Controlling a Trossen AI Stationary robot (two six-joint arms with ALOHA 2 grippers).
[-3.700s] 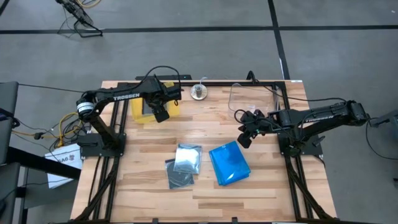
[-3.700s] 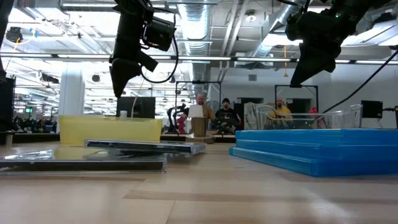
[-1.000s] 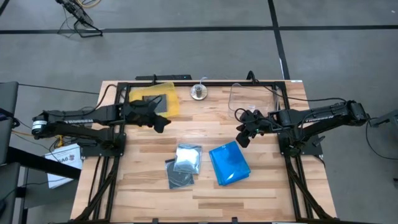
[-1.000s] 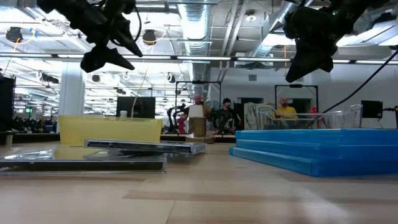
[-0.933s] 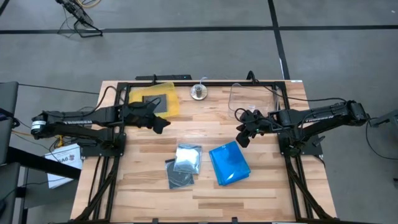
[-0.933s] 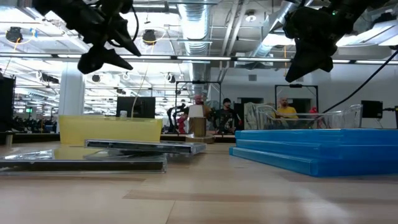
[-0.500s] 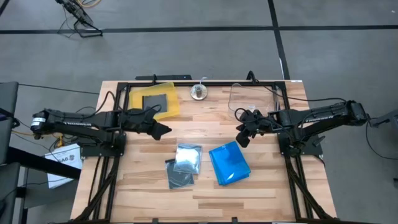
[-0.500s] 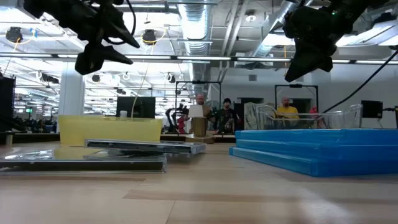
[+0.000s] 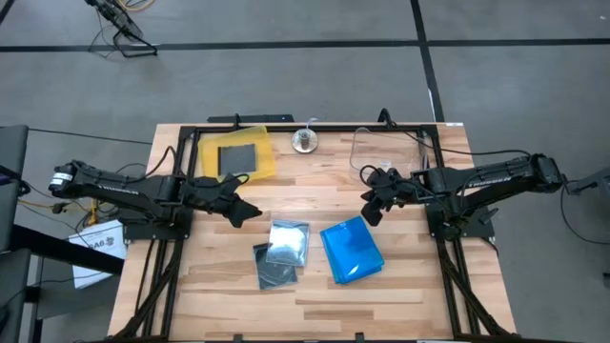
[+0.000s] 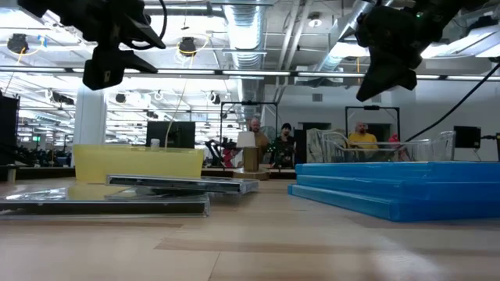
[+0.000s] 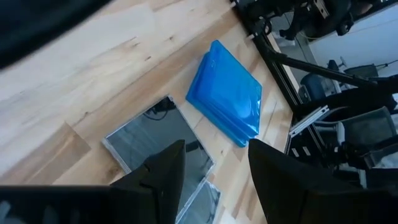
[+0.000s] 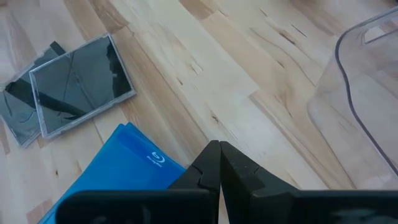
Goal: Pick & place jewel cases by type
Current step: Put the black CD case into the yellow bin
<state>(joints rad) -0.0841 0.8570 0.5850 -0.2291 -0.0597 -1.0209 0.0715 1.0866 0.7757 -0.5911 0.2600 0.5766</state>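
Fingers of the left gripper (image 9: 246, 211) are seen parted with nothing between them, above bare table (image 9: 315, 291) just left of the grey-clear jewel cases (image 9: 282, 251); fingers of the right gripper (image 9: 370, 216) are pressed shut and empty, held above the wood just beyond the blue jewel cases (image 9: 351, 250)

Position of task items: two grey-clear cases are overlapped at table centre, the blue stack touching or just beside them on the right; one dark case is already lodged in the yellow tray (image 9: 265, 162) at the back left; a clear bin (image 9: 367, 145) is placed at the back right

Risks judged: overlapped grey cases may be dragged together if the upper one is pinched off-centre; thin flat edges may slip from the fingers; the blue stack may be nudged

Writing: a Blu-ray logo is legible on the top blue case in the right wrist view; no other lettering can be read
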